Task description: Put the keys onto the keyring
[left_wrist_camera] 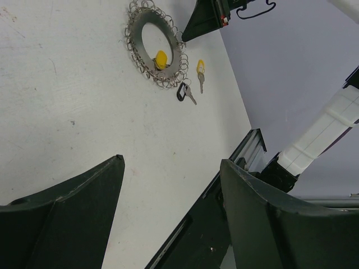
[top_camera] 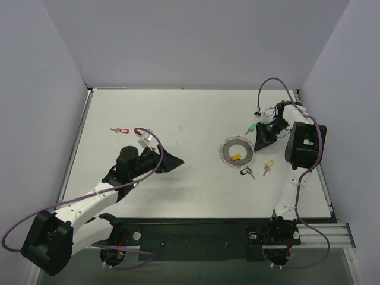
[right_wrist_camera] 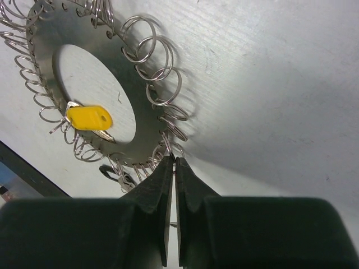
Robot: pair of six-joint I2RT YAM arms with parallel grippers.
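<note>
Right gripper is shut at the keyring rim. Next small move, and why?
Probably a slight lift of the right gripper to test its hold. Its tips are shut at the rim of the keyring, seemingly pinching one small wire loop. The ring lies on the table with a yellow key in its centre, and the left gripper is open and empty.

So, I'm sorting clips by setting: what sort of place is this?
Probably a robot lab test cell: white tabletop boxed in by grey walls, left arm and right arm bolted to a rail at its near edge, keyring and keys laid out.
</note>
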